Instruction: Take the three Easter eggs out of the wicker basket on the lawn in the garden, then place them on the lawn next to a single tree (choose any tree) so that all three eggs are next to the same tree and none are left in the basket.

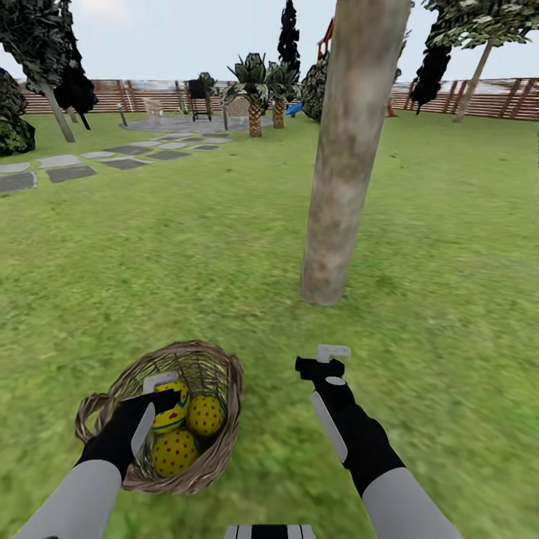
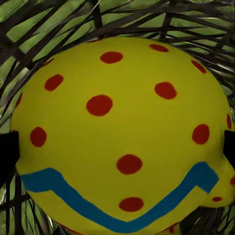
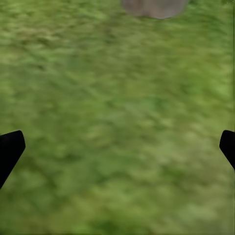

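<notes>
Nearest the robot, the basket [image 1: 217, 449] sits on the grass [image 1: 150, 262] with all three eggs inside. The left gripper [image 1: 161, 397] reaches down into it; in the left wrist view its dark fingertips [image 2: 7, 154] stand either side of the banded egg [image 2: 120, 132], at its flanks. Whether they already press on the shell cannot be told. The dotted egg [image 1: 205, 415] and the lower egg [image 1: 174, 452] lie just beside the first, touching or nearly so, which leaves little room for the fingers. The woven rim and the handle [image 1: 88, 415], lying low at the left rim, bound the way out, so the lift probably has to go straight up.

The right gripper [image 1: 323, 363] hovers over bare grass with its fingers apart [image 3: 11, 149] and nothing between them, apparently waiting.

Beyond it, the tree trunk [image 1: 348, 150] rises from the lawn, its base [image 3: 154, 7] near. Open turf surrounds the trunk on all sides, giving free space to set eggs down.

Farther off lie the stone path [image 1: 71, 168], palms [image 1: 254, 90] and fence [image 1: 486, 97].
</notes>
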Motion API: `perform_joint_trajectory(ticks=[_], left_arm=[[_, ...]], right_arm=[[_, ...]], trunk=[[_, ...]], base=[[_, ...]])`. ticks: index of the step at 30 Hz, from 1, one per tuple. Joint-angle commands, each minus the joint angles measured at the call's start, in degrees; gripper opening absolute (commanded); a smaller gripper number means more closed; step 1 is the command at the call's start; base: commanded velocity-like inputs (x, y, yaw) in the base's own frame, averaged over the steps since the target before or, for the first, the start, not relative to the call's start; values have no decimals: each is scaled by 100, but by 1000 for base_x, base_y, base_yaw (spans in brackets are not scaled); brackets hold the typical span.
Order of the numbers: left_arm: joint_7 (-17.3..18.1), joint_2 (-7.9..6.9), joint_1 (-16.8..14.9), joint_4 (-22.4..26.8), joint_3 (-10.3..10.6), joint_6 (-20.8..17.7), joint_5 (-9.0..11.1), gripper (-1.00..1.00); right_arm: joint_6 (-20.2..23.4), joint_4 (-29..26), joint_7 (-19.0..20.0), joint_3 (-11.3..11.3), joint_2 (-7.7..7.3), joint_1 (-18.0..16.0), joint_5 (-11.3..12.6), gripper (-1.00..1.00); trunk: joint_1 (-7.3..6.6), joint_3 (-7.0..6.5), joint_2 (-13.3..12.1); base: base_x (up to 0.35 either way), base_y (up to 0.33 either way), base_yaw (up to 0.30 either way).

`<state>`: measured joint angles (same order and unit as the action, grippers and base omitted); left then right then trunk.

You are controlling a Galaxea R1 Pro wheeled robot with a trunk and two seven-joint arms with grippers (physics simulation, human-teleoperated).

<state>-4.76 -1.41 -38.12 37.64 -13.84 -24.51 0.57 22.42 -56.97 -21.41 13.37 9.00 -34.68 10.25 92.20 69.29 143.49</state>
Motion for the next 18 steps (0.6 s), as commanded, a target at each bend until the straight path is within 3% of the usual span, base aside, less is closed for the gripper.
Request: perform_joint_trajectory(ticks=[1, 5, 18], left_arm=[[-16, 1, 0, 8, -4, -34, 5, -100], [-16, 2, 2, 7, -4, -41, 5, -100], [-19, 7, -2, -4, -5, -620, 13, -100]], right_arm=[[17, -7, -54, 17, -3, -3, 56, 100], [17, -7, -50, 17, -3, -3, 56, 100], [25, -7, -55, 17, -6, -3, 56, 100]], trunk=[[-3, -18, 0], [-14, -107, -5], [-47, -395, -23]], base=[[0, 0, 0], [0, 0, 0], [0, 0, 0]])
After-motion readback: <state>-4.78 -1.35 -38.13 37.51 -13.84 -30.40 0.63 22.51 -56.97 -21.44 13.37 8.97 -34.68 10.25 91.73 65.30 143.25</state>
